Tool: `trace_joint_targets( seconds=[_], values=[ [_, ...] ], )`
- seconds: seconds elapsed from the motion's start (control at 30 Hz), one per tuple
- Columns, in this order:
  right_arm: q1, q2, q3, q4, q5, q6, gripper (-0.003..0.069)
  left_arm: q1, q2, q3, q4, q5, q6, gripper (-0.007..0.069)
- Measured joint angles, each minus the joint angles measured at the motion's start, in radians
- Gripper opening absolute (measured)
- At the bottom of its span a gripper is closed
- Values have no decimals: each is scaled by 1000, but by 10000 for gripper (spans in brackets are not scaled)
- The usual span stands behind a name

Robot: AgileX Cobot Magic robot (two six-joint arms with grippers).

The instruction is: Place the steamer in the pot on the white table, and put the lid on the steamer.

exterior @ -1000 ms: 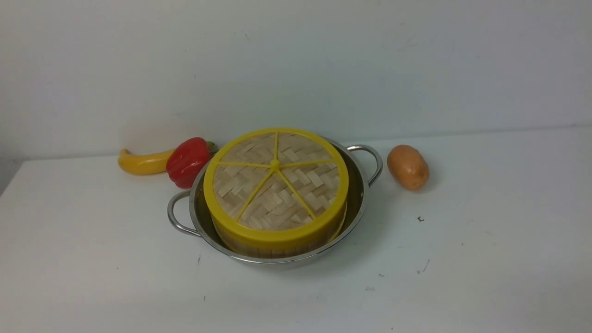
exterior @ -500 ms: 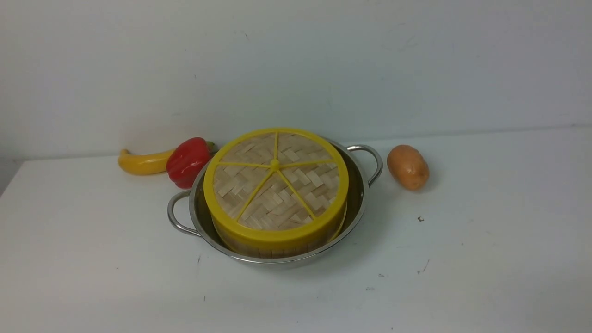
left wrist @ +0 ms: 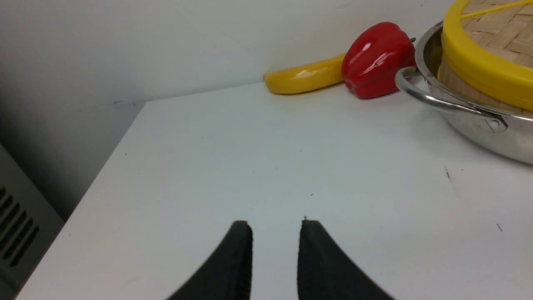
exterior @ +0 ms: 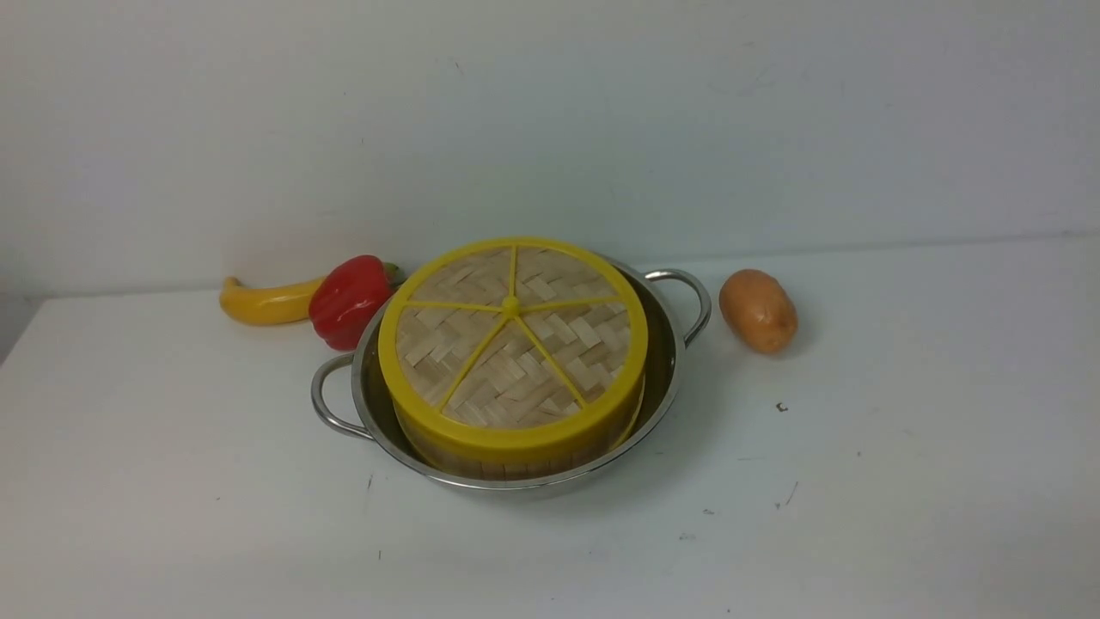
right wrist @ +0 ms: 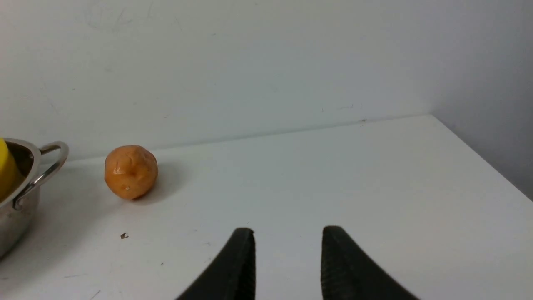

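Lidded steamer in pot, apart from both grippers.

Pepper and potato flank the pot; near white table lies bare.

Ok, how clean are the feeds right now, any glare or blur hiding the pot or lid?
Front view: soft and slightly hazy, but the lid and pot read clearly, with faint shadows. Left wrist view: bright glare on the red pepper and the pot's handle, nothing hidden. Right wrist view: even light, the potato casts a soft shadow.
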State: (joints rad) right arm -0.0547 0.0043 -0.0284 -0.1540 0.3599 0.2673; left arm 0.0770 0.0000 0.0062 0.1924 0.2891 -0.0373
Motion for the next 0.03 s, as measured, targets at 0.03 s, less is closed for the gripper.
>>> trace_joint_targets(
  seconds=[0.03],
  values=[
    [0, 0, 0, 0, 0, 0, 240, 0, 0, 0, 0, 0, 0, 157]
  ],
)
